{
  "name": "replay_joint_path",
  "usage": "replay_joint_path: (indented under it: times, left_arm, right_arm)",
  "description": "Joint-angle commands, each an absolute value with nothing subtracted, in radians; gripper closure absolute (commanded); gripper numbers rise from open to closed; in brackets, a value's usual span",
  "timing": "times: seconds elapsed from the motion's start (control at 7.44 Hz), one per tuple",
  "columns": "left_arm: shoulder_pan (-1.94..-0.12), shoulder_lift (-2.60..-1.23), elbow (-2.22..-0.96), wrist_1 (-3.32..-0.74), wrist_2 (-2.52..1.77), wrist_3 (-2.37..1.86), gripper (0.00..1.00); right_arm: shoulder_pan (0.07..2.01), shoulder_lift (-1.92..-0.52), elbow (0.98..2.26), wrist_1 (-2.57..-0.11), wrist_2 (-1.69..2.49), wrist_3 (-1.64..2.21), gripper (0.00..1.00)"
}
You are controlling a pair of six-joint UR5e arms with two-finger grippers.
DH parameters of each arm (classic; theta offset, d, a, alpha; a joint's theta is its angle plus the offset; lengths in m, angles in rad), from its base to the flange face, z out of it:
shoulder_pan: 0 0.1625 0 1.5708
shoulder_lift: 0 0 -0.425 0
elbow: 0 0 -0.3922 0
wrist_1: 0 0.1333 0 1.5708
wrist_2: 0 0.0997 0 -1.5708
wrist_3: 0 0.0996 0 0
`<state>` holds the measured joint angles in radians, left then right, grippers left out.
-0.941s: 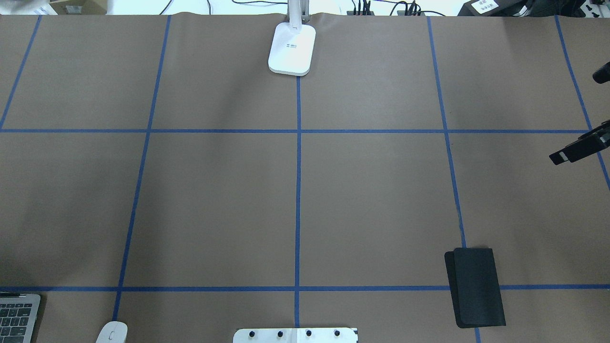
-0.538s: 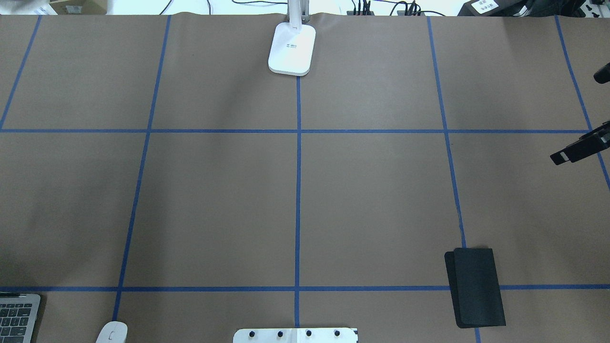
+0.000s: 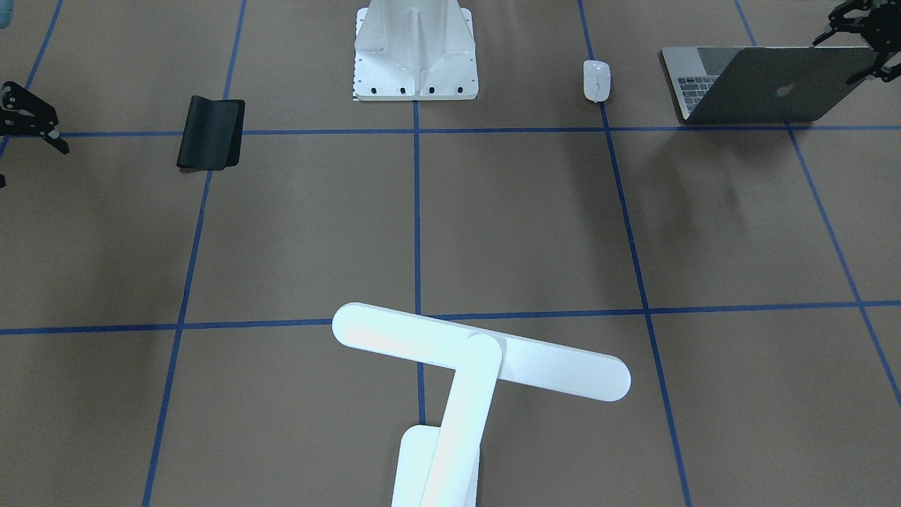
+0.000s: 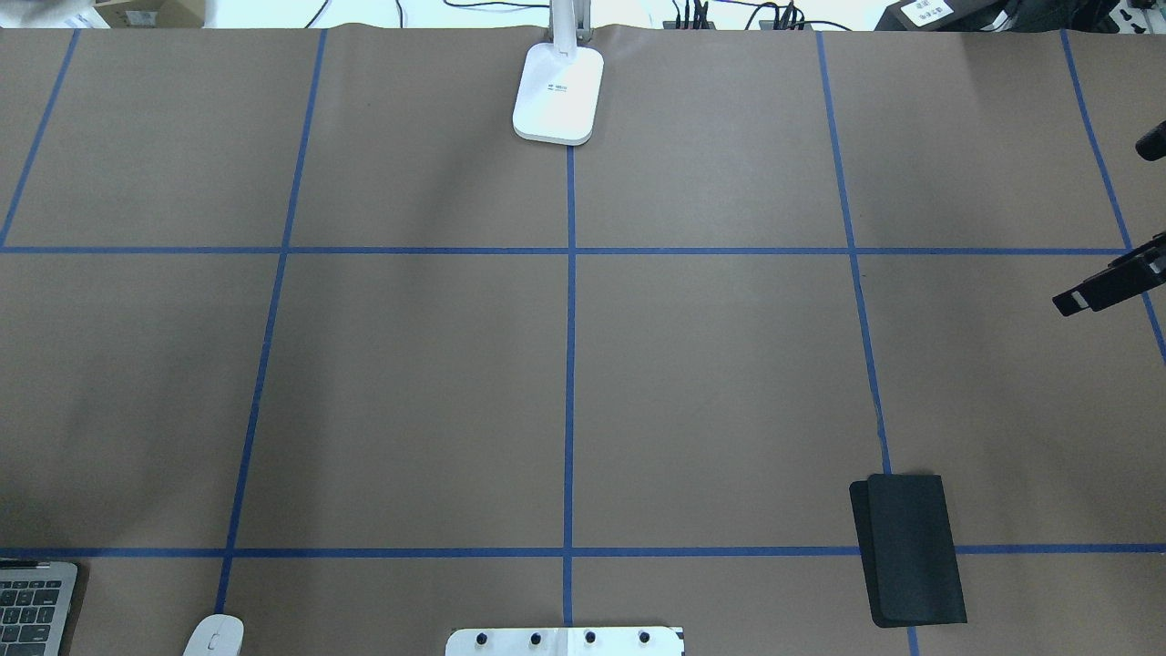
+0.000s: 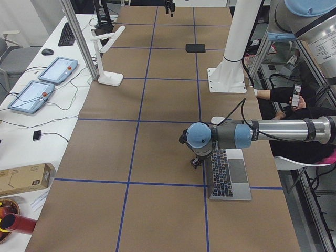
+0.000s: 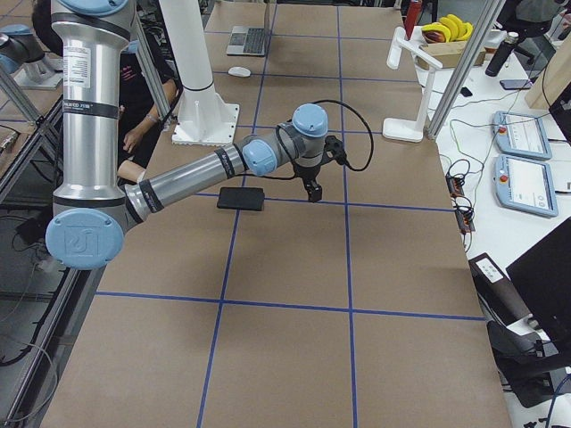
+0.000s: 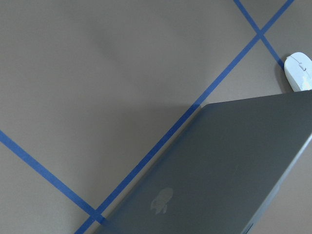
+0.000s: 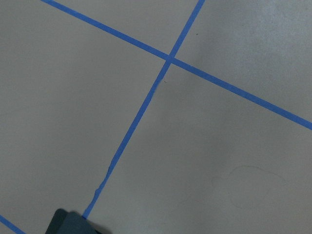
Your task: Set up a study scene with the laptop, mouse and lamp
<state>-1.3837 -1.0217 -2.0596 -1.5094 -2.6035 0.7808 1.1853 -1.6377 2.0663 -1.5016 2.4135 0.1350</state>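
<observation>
Laptop (image 3: 767, 88), mouse (image 3: 596, 79) and lamp (image 3: 479, 355) stand well apart on a wide desk (image 4: 410, 383) that is covered in brown paper and squared off with blue tape (image 4: 570, 364). In the left-hand side view, a white side desk (image 5: 26, 131) along the left of the frame carries two tablet controllers (image 5: 56, 70) amid cables. A seated person (image 5: 294, 100) waits at the right edge.

In the front-facing view the laptop sits open at the upper right, its grey lid and pale logo turned to the camera. The mouse lies near it on the left, between the laptop and the white ribbed pedestal (image 3: 415, 53) at top centre. The lamp fills the bottom centre, its bar head set across a slanted arm.

The left tool (image 5: 195, 160) hangs at the laptop lid's upper edge with its jaws spread. Whether it touches the lid cannot be told. The right tool (image 6: 312, 189) hovers at the far left edge of the front-facing view, near a black mat (image 3: 211, 132). It too is spread and grasps nothing, well apart from laptop, mouse and lamp.
</observation>
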Motion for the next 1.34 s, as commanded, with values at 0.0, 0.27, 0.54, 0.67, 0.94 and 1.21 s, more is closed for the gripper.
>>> replay_joint_path:
  times: [0.0,0.27,0.54,0.67,0.94,1.21]
  left_arm:
    - [-1.358,-1.026,-2.06,-1.509,-2.614,0.781,0.0]
    - [-1.358,-1.025,-2.063,-1.505,-2.646,0.779,0.0]
    - [-1.358,-1.016,-2.089,-1.485,-2.661,0.779,0.0]
    - [-1.351,-1.015,-2.08,-1.485,-2.66,0.781,0.0]
    - [-1.332,-0.999,-2.086,-1.485,-2.66,0.782,0.0]
    - [-1.328,-0.985,-2.082,-1.485,-2.66,0.782,0.01]
  right_arm:
    - [1.184,-1.638,2.066,-1.502,2.413,0.135,0.0]
    - [1.184,-1.638,2.066,-1.502,2.414,0.135,0.0]
    - [1.184,-1.638,2.068,-1.502,2.414,0.135,0.0]
    - [1.184,-1.637,2.066,-1.502,2.414,0.135,0.0]
    - [1.184,-1.638,2.069,-1.502,2.414,0.135,0.0]
    - [1.184,-1.637,2.069,-1.5,2.414,0.135,0.0]
